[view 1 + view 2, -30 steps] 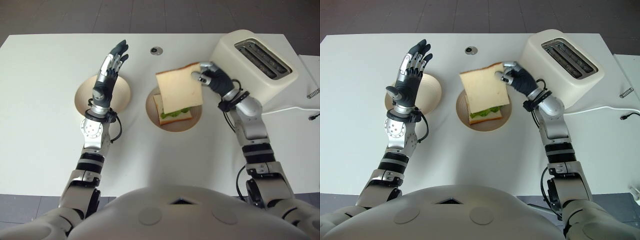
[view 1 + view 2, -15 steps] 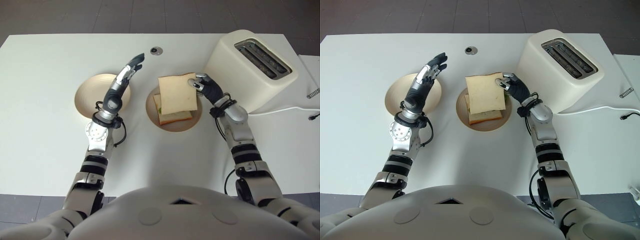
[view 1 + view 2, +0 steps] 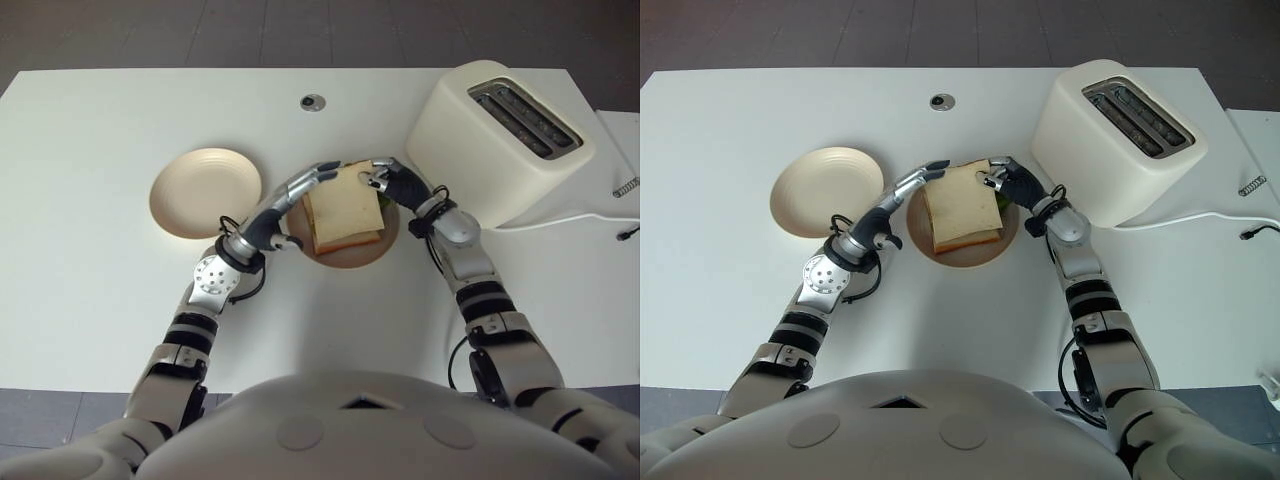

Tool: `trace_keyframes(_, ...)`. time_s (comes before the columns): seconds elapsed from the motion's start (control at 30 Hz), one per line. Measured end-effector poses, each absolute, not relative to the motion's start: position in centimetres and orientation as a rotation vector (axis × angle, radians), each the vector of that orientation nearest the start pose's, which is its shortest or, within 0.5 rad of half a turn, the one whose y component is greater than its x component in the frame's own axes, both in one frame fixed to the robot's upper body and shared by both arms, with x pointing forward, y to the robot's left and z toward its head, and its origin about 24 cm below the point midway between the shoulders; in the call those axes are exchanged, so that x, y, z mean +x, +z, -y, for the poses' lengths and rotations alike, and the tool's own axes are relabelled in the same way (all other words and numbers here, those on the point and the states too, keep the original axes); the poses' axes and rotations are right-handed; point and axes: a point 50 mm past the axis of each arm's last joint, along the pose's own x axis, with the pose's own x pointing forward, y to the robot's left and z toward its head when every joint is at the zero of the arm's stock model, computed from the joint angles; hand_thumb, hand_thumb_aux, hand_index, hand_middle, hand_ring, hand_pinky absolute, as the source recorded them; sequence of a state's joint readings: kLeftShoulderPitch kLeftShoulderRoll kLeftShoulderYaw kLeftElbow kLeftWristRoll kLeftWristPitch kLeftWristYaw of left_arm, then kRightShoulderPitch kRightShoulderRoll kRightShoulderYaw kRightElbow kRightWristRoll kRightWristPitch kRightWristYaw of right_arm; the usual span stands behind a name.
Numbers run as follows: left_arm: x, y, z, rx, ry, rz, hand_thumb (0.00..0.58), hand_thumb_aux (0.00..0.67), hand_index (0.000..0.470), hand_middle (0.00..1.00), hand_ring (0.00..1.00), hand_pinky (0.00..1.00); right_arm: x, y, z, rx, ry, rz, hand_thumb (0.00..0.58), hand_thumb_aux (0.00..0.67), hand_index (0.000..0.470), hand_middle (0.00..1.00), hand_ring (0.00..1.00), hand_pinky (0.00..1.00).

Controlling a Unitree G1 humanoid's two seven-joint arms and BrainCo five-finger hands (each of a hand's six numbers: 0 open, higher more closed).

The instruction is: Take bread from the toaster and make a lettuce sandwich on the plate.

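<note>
The white surface [image 3: 100,150], with grey floor beyond it, carried the toaster [image 3: 500,140] at the far right and the plate [image 3: 350,258] in the middle. On that plate the top slice [image 3: 342,205] lay over the sandwich, seemingly longer from near to far. The right hand [image 3: 397,184] had its fingers closed on the slice's far-right corner, while the left hand [image 3: 280,205], fingers stretched loosely, touched its left edge.

I see the top bread slice [image 3: 342,205] lying flat on the sandwich in the tan plate [image 3: 350,258]. Its far right corner is pinched in my right hand's [image 3: 398,184] fingers, and its left edge sits against my left hand's [image 3: 290,195] outstretched fingertips. A sliver of lettuce [image 3: 998,198] peeks out under the right fingers, and the cream toaster [image 3: 495,135] stands upright just beyond them.
</note>
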State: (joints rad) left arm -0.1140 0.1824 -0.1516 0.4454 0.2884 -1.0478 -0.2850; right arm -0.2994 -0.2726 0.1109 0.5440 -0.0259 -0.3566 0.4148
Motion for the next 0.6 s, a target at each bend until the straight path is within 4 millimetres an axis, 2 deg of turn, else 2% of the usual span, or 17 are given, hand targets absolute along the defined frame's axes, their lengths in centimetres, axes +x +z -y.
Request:
trace_keyframes(0.17,22.1,3.4,-9.8,0.579,-0.835,0.625,0.0,0.0,0.0,0.0,0.0,0.0,29.9,2.6,16.0,-0.431,0.503,0.052,0.58,0.67,0.47,1.0,1.0,1.0)
trace_keyframes(0.23,21.5,2.2,-9.5,0.693,-0.926,0.576,0.0,0.0,0.0,0.0,0.0,0.0,29.9,2.7,15.9,-0.473,0.521,0.07,0.58,0.67,0.47,1.0,1.0,1.0)
trace_keyframes(0.3,21.3,2.1,-9.2,0.755,-0.949,0.58,0.0,0.0,0.0,0.0,0.0,0.0,29.7,2.6,15.9,-0.498,0.527,0.069,0.58,0.662,0.464,1.0,1.0,1.0)
trace_keyframes(0.33,21.2,2.1,-8.9,0.773,-0.965,0.584,0.0,0.0,0.0,0.0,0.0,0.0,29.6,2.7,16.0,-0.511,0.533,0.077,0.564,0.56,0.393,1.0,1.0,1.0)
trace_keyframes(0.37,21.1,2.1,-8.7,0.782,-0.975,0.587,0.0,0.0,0.0,0.0,0.0,0.0,29.5,2.7,15.9,-0.519,0.541,0.08,0.528,0.47,0.33,1.0,1.0,1.0)
trace_keyframes(0.4,21.0,2.1,-8.5,0.788,-0.979,0.588,0.0,0.0,0.0,0.0,0.0,0.0,29.4,2.7,15.9,-0.523,0.545,0.082,0.462,0.368,0.258,0.99,0.99,0.99)
trace_keyframes(0.43,20.9,2.0,-8.4,0.791,-0.983,0.589,0.0,0.0,0.0,0.0,0.0,0.0,29.2,2.7,15.9,-0.534,0.552,0.085,0.14,0.087,0.061,0.99,0.99,0.99)
trace_keyframes(0.47,20.9,2.0,-8.3,0.795,-0.981,0.59,0.0,0.0,0.0,0.0,0.0,0.0,29.0,2.7,15.8,-0.547,0.566,0.085,0.0,0.0,0.0,0.98,0.98,0.98)
trace_keyframes(0.53,21.0,1.9,-8.4,0.801,-0.981,0.582,0.0,0.0,0.0,0.0,0.0,0.0,28.8,2.6,15.8,-0.53,0.572,0.084,0.0,0.0,0.0,0.95,0.95,0.95)
trace_keyframes(0.6,21.0,1.8,-8.3,0.801,-0.981,0.583,0.0,0.0,0.0,0.0,0.0,0.0,28.6,2.8,16.1,-0.482,0.559,0.08,0.0,0.0,0.0,0.73,0.73,0.73)
